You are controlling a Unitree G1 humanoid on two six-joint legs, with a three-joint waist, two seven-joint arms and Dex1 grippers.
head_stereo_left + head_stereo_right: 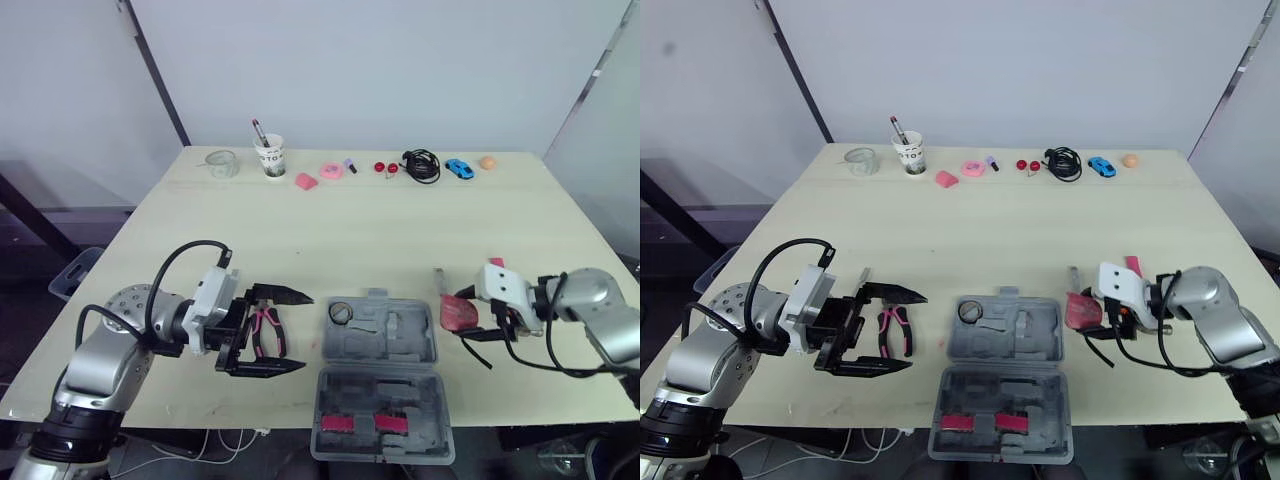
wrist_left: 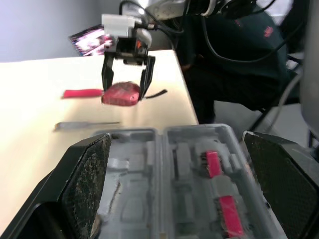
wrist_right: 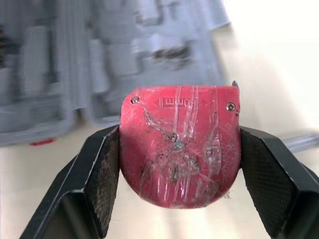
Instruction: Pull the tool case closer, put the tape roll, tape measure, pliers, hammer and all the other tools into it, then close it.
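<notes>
The grey tool case (image 1: 382, 385) lies open at the table's near edge, with a black tape roll (image 1: 340, 313) in its far left corner. My left gripper (image 1: 303, 332) is open just left of the case, and the pink-handled pliers (image 1: 265, 335) lie on the table between its fingers, close to the palm. Right of the case, my right gripper (image 3: 179, 149) is shut on the red tape measure (image 3: 178, 149), held a little above the table (image 1: 458, 313). A thin screwdriver (image 2: 87, 124) and a red-handled tool (image 2: 82, 92) lie on the table near that gripper.
Along the table's far edge stand a glass jar (image 1: 221, 163), a paper cup with a pen (image 1: 270, 155), pink pieces (image 1: 306, 181), red balls (image 1: 385, 167), a black cable (image 1: 421, 165), a blue toy car (image 1: 459, 168) and an orange ball (image 1: 487, 161).
</notes>
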